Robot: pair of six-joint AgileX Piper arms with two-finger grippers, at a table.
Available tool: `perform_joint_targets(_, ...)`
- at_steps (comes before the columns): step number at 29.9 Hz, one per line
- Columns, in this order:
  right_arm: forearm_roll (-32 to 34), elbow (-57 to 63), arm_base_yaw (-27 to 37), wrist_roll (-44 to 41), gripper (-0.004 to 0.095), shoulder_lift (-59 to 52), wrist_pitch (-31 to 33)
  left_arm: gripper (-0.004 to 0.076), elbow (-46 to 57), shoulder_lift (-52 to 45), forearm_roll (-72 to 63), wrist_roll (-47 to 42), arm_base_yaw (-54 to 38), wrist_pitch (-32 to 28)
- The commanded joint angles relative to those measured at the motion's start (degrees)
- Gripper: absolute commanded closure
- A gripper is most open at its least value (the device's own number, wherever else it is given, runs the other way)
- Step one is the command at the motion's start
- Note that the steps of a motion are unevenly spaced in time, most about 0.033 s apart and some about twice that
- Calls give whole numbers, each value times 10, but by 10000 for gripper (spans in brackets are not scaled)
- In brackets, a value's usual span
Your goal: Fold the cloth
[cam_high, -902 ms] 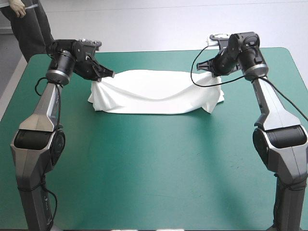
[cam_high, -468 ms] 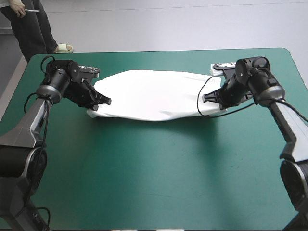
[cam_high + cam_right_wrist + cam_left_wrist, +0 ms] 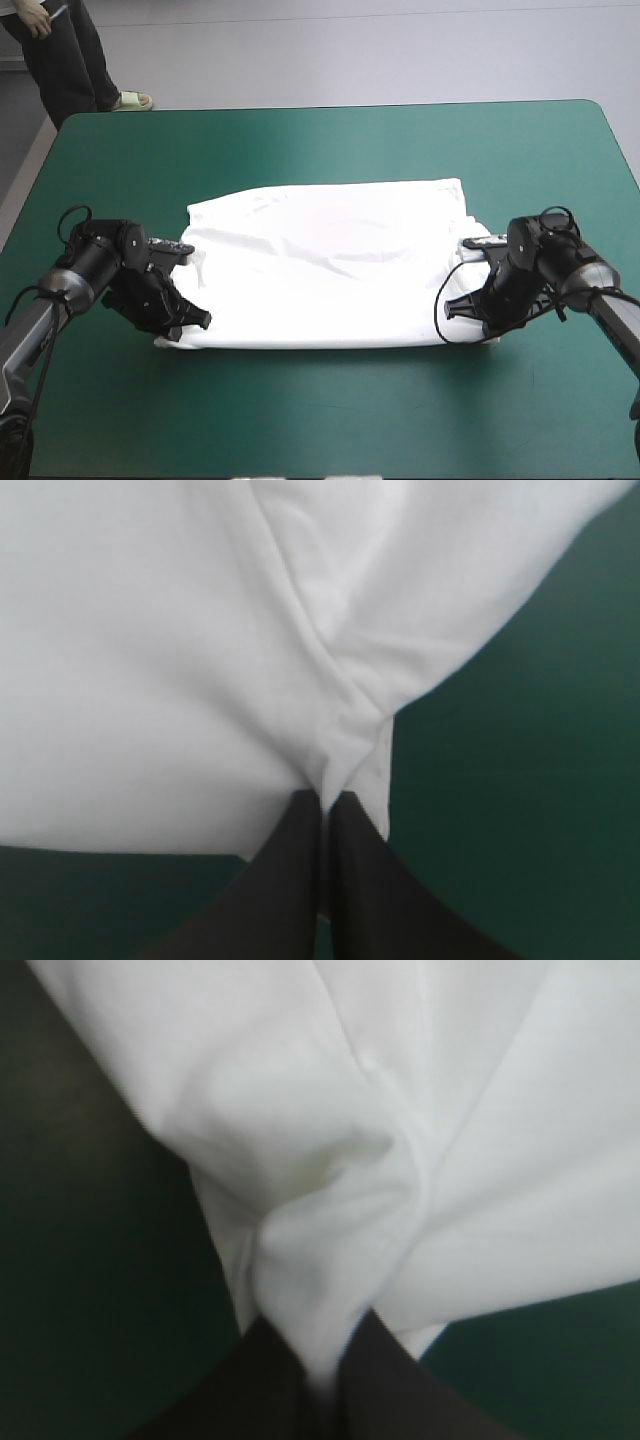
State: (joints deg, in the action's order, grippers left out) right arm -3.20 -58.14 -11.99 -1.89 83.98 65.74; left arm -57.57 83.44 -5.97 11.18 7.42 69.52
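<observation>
Now the T-shirt (image 3: 330,265) lies spread on the middle of the surface (image 3: 320,420), a broad white band somewhat nearer the near edge than the far one. Its long axis runs from left to right, roughly parallel to the near edge, and its short axis points away from the robot. The near hem is almost straight between the two arms. The far edge rises a little toward the right, where a corner stands out farthest. Soft wrinkles cross the middle, and the cloth looks doubled along the near side, though the layers cannot be counted. The left tool (image 3: 195,322) sits low at the near left corner, clenched on the T-shirt. In the left wrist view its black fingers (image 3: 265,1385) are nearly together with a thick ridge of white cloth pinched between them, and that ridge fans out ahead into a wide sheet, with the teal-green cover (image 3: 80,1290) showing on both sides. The right tool (image 3: 455,305) sits low at the near right corner, likewise clenched on the T-shirt. In the right wrist view its fingers (image 3: 290,880) meet in a narrow arch on a thin edge of cloth, and a crease runs ahead from them across the white field. Both arms reach in from opposite sides, well apart, the T-shirt stretched between them.
</observation>
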Motion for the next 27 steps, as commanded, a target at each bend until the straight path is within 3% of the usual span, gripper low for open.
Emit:
perform_joint_targets(1,-7,42,1,26,927,-38,-36,733,33,-44,18,-3,1,20)
perform_joint_targets(4,-25,65,1,38,908,-43,-63,703,42,-48,22,-4,1,14)
perform_joint_targets(6,-37,69,1,38,811,-43,-80,617,42,-48,14,-4,1,15)
perform_joint_targets(8,-46,69,1,39,638,-43,-94,491,42,-48,-6,-4,1,14)
perform_joint_targets(11,-49,67,1,39,276,-49,-114,244,42,-48,-36,-4,1,11)
perform_joint_targets(14,-24,47,1,27,52,-63,-108,127,41,-48,-37,-3,1,11)
perform_joint_targets(18,32,-8,2,0,26,-100,-94,126,13,-58,-33,-13,1,9)
perform_joint_targets(27,57,-89,2,5,76,-163,-58,126,-141,-131,-17,-52,1,9)
